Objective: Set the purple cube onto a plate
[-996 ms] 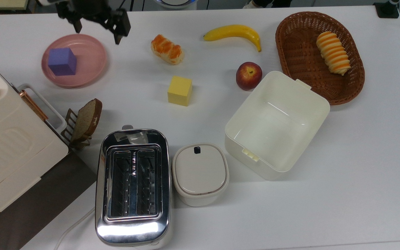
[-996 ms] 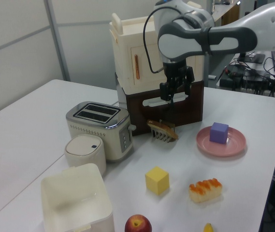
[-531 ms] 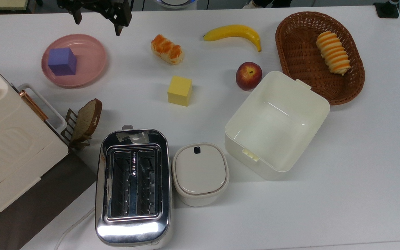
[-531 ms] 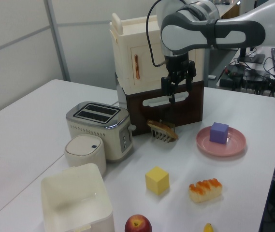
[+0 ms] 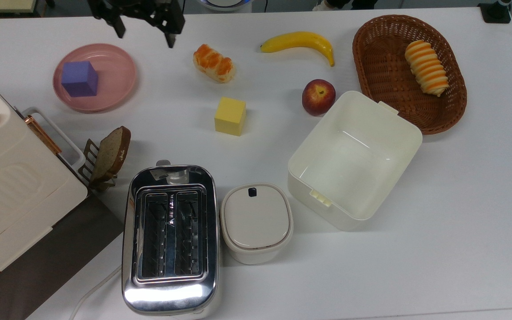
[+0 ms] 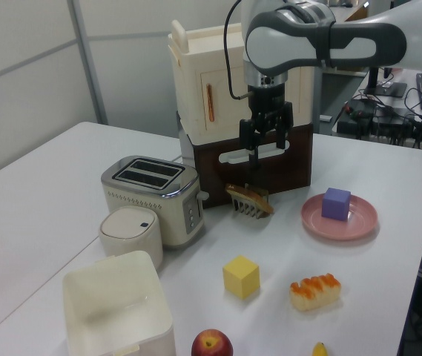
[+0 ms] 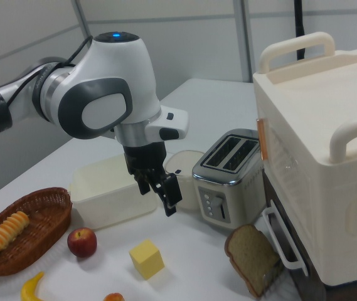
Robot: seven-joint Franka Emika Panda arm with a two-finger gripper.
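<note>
- Sitting on the pink plate (image 5: pixel 118 84), toward the top view's left side of it, is the purple cube (image 5: pixel 79 79).
- The gripper (image 5: pixel 145 33) hangs above the tabletop (image 5: pixel 460 200), fingers spread wide and holding nothing, well apart from the cube.
- A yellow cube (image 5: pixel 230 116) lies nearer the toaster (image 5: pixel 170 240).

Arm (image 5: pixel 136 6) cut by top view's upper edge; banana (image 6: pixel 320 349) cut by left view's bottom edge.
</note>
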